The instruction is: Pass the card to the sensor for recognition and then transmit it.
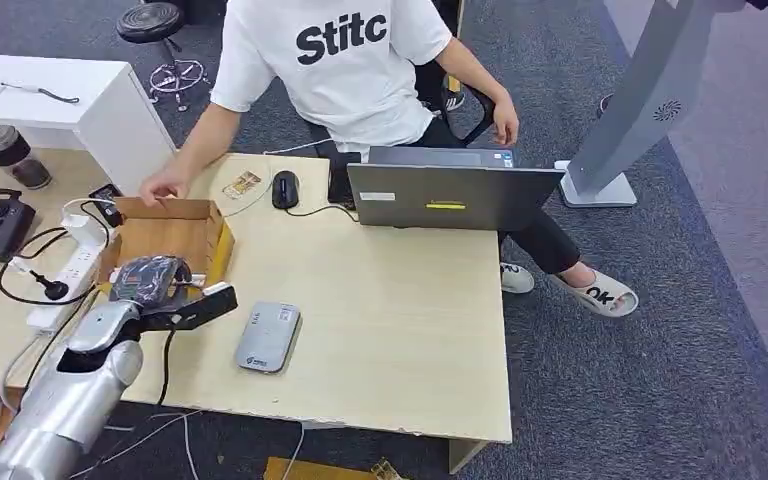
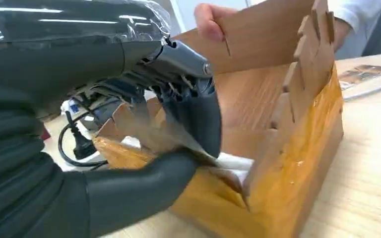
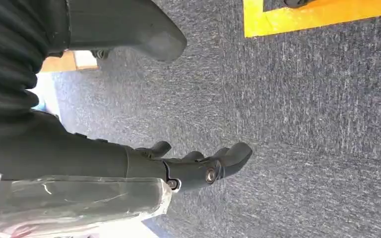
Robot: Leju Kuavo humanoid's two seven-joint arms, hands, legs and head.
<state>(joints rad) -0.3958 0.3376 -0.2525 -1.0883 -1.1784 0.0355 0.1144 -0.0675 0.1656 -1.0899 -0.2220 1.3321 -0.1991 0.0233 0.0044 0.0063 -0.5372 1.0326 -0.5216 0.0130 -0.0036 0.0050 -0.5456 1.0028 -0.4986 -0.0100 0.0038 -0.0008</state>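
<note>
left hand [image 2: 178, 144] reaching into cardboard box [image 1: 175, 232] at near left part of wooden table [image 1: 390, 300], thumb and fingers pinching near wall of box. person in white shirt [image 1: 335, 60] sitting behind table, hand [image 1: 165, 187] holding far edge of box. grey sensor [image 1: 268, 337] lying flat on table just beside box, on right. right hand [image 3: 193, 166] hanging over carpet, fingers loosely spread, grasping nothing. laptop [image 1: 450, 195] standing at far edge.

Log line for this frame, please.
left hand: in cardboard box, pinching its near wall | right hand: hanging, empty | sensor: unused
</note>
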